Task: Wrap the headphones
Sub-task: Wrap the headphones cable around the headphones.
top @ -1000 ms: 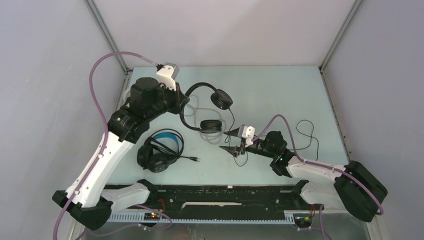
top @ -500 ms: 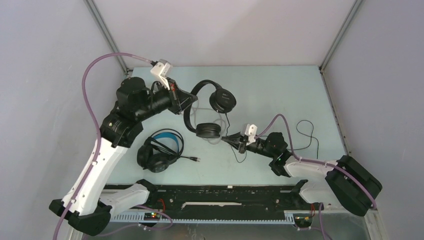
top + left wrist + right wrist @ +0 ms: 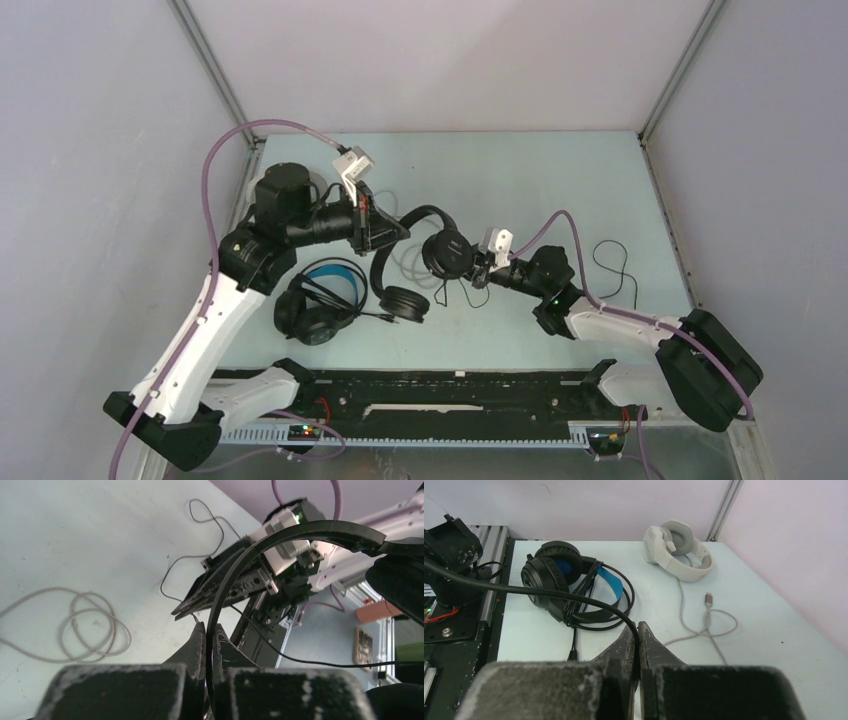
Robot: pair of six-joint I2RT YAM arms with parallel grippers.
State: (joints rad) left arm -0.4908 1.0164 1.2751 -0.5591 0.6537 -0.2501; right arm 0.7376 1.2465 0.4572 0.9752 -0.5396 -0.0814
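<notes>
My left gripper (image 3: 402, 233) (image 3: 210, 630) is shut on the thin headband (image 3: 280, 535) of the small black on-ear headphones (image 3: 447, 252), held above the table with one ear cup (image 3: 405, 303) hanging low. Its thin black cord (image 3: 549, 594) runs into my right gripper (image 3: 474, 278) (image 3: 638, 627), which is shut on it just right of the ear cups. The black over-ear headphones with a blue headband (image 3: 320, 300) (image 3: 559, 580) lie at the near left. The white over-ear headphones (image 3: 676, 550) lie at the far left, their grey cable (image 3: 410, 262) (image 3: 704, 625) looped on the table.
A slack loop of black cord (image 3: 615, 270) lies on the table to the right. A black mounting rail (image 3: 450, 385) runs along the near edge. Enclosure walls and corner posts (image 3: 215, 70) close in the table at the back and sides.
The left arm swung the thin headphones toward the right and nearer. The right gripper went from open to shut on the cord and moved up toward the ear cups.
</notes>
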